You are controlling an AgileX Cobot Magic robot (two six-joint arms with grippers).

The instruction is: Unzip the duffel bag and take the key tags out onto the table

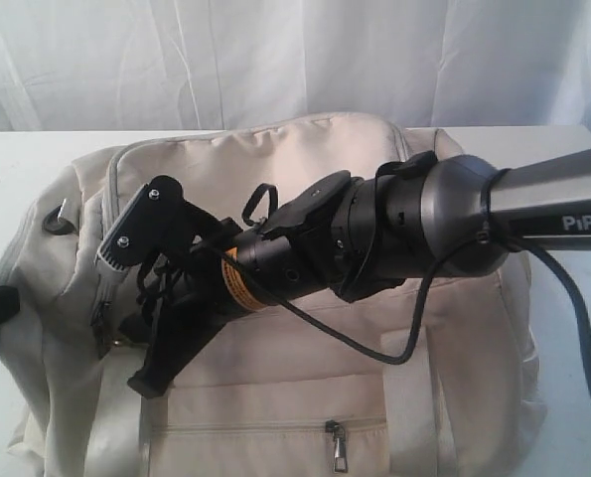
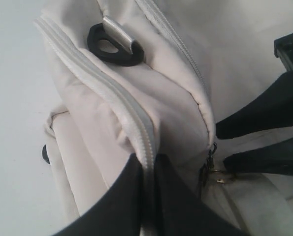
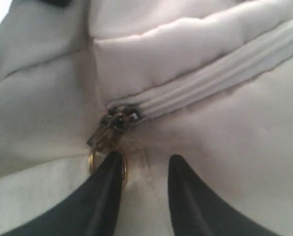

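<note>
The cream duffel bag (image 1: 305,169) lies on the white table (image 1: 27,159). Its main zipper (image 3: 220,81) is closed, with the slider (image 3: 117,118) at the end of the track. My left gripper (image 2: 148,164) is shut on a fold of the bag along another zipper seam (image 2: 102,83) at the bag's left end. My right arm (image 1: 404,214) reaches across the bag to that same end. My right gripper (image 3: 145,157) is open against the fabric just below the slider. One of its fingers (image 3: 107,187) lies over the pull's brass ring (image 3: 92,160). The key tags are hidden.
A black D-ring (image 2: 114,46) on a white strap loop sits at the bag's left end. A front pocket with a metal zipper pull (image 1: 337,449) faces the near edge. A white curtain (image 1: 295,50) hangs behind the table. The right arm's cable (image 1: 404,348) droops over the bag.
</note>
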